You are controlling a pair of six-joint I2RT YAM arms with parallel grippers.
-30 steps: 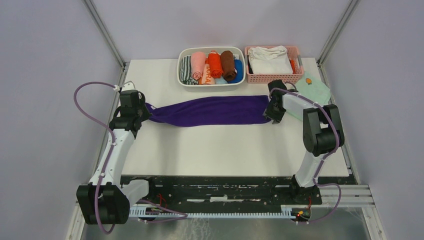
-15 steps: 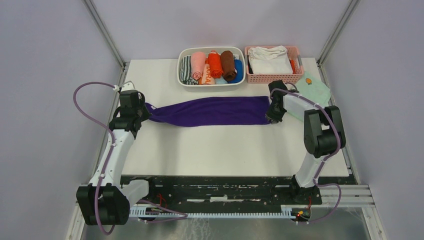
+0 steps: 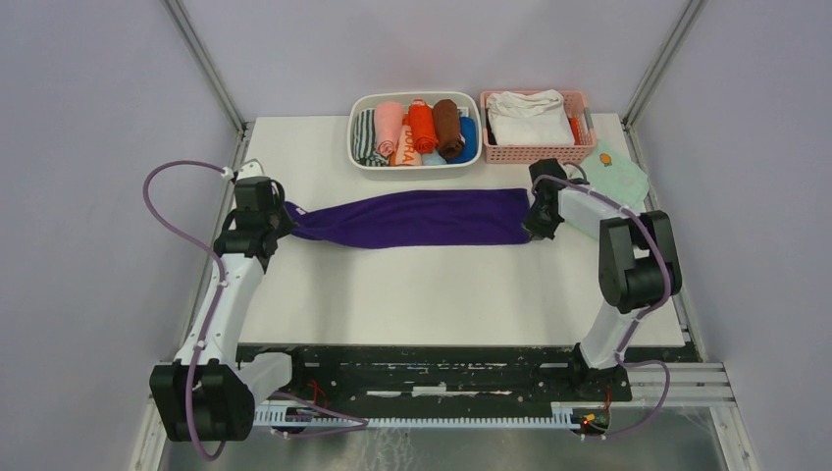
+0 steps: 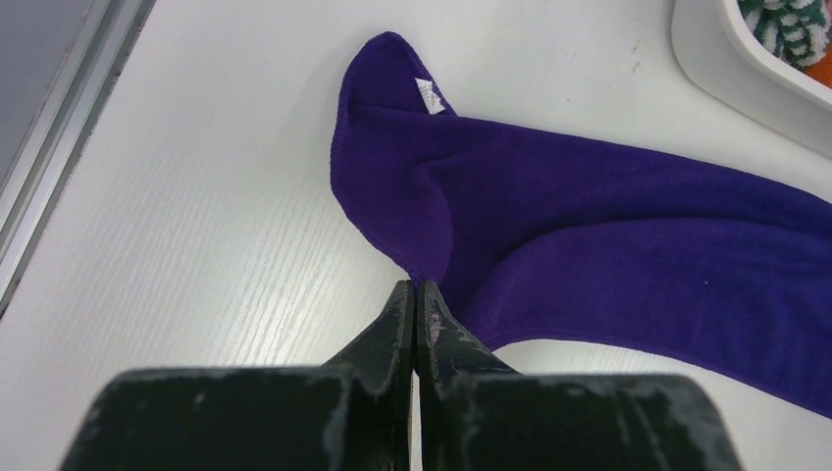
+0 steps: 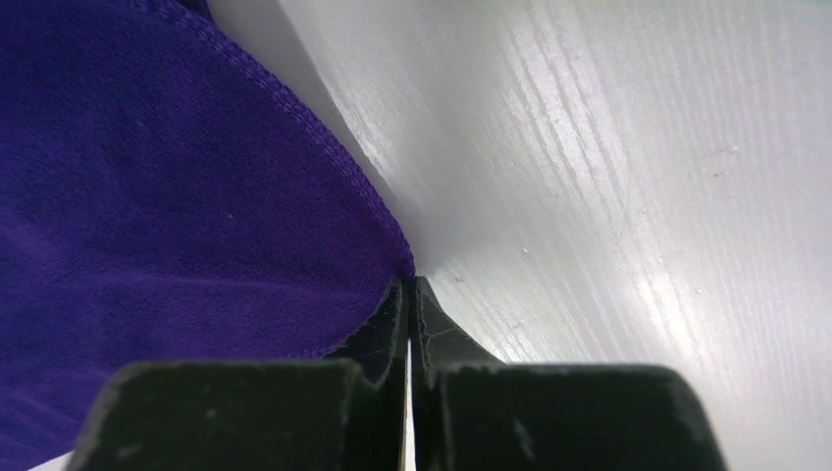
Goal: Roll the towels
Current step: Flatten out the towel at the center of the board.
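Since the earlier frame the right arm has eased a little outward, its elbow sliding toward the table's right edge, and the right gripper has closed on the purple towel [image 3: 412, 218]; the left arm has not shifted.

From the top camera, the towel lies as a long band across the middle of the table [image 3: 432, 294], stretched between the left gripper [image 3: 283, 218] and the right gripper [image 3: 533, 221]. It is not yet rolled. Behind it sit a white tray [image 3: 355, 147] of rolled cloths, a salmon-pink roll [image 3: 390, 126] among them, and a pink basket [image 3: 535, 152]. A mint-green cloth [image 3: 616, 177] lies just behind the right arm.

In the left wrist view, the left gripper [image 4: 413, 287] has its fingers pressed together on a thin pinch of the towel [image 4: 608, 255] at its end. That end bunches upward and folds over, a white label [image 4: 429, 95] showing near the tip.

In the right wrist view, the right gripper [image 5: 409, 285] is likewise clamped on the towel [image 5: 177, 196], holding only the stitched hem at the very edge.

The risk, as I judge it, lies in those shallow bites. More outward pull could slip the hem from the right fingers, letting the band spring back and crumple. The left end's fold could also start a crooked, lopsided roll unless it is flattened first.
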